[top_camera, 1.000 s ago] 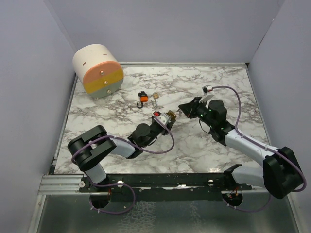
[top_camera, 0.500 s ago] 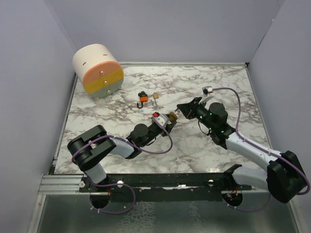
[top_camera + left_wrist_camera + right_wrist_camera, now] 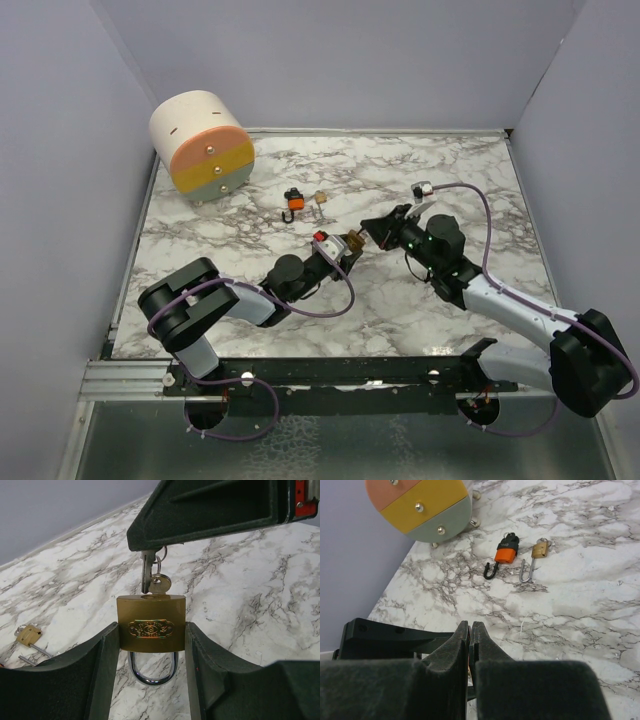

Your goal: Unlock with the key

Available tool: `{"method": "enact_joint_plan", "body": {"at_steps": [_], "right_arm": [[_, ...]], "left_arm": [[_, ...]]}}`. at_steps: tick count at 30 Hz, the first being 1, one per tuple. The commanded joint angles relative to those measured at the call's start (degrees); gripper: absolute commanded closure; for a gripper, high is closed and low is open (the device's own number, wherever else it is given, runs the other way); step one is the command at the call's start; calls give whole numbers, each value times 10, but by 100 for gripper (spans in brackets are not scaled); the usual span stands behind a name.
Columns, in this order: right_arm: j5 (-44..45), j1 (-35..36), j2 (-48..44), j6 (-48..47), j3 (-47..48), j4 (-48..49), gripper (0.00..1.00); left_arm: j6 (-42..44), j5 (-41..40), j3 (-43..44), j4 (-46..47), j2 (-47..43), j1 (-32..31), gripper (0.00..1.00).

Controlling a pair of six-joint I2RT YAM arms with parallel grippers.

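The left gripper (image 3: 346, 245) sits low over the middle of the white, grey-veined marble counter (image 3: 240, 250). Its jaws are clenched on the two narrow sides of a rectangular brass padlock (image 3: 151, 625), held with its steel shackle (image 3: 151, 672) hanging downward and both shackle legs running into the body. The right gripper (image 3: 376, 228) reaches in from the right and meets it nose to nose. Its jaws are pressed together on the head of a silver key (image 3: 146, 575), and a second key (image 3: 160, 584) dangles from the same ring just beside it. The silver key's blade points straight down and its tip is just short of the top face of the brass padlock. In the right wrist view that key is hidden behind the nearly closed fingers (image 3: 455, 645). Farther back on the counter lie an orange-and-black padlock (image 3: 293, 201) and, near it on the right, a small brass-coloured padlock (image 3: 320, 199), both with the shackle swung open and not touching each other. At the far left corner a cream cylindrical drawer unit (image 3: 196, 140) lies on its side, its round face banded pink, yellow and grey-green, each band with a small knob.
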Motion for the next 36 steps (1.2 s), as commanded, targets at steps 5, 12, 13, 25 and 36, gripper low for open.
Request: {"method": "enact_joint_plan", "body": {"at_steps": [5,12,13,25,36], "right_arm": [[25,10,-2,3,-16,7,99],[26,13,-4,1,-19,-1,99],[25,13,-3,0,-19,-3,99],[-2,17,34,-23,36,-86,99],[-80,17,85,-63,72,-121,99]], "left_arm": [[14,13,3,64,-31,4,100],[24,15,7,57,-36,4,100],[26,16,8,53,-38,4,100],[98,19,61,-55,-60,4,100],[81,9,92,-59,-77,15,100]]}}
